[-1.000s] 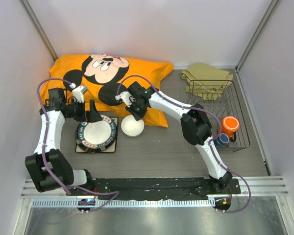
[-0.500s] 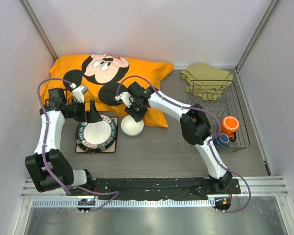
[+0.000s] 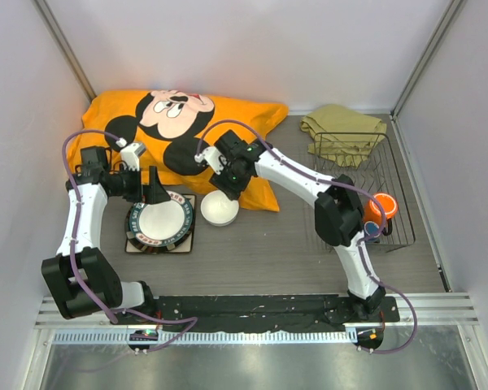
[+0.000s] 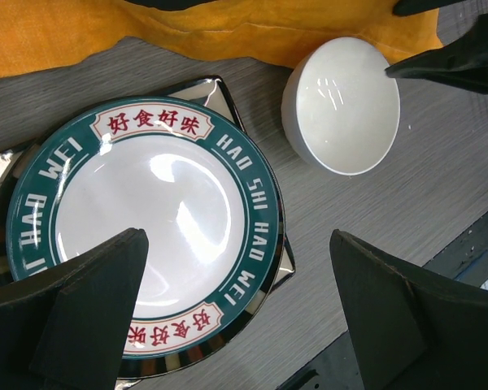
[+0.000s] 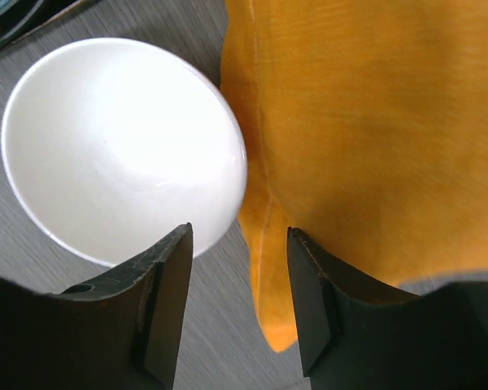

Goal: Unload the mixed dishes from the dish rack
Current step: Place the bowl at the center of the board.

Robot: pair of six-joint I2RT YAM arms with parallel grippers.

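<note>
1. Hovering just above the bowl's [image 5: 122, 146] rim, the right tool [image 5: 237, 236] has its jaws apart and empty.
2. Bowl sits on the bench [image 3: 268, 244], touching the pillow [image 5: 366, 138].
3. Left tool [image 4: 236, 244], jaws wide apart, hangs over the plate [image 4: 138, 219] left of the bowl.
4. Rack [image 3: 390, 175] with mug [image 3: 382, 205] stands well right of the bowl; grey bench, white walls [image 3: 228, 49].
</note>
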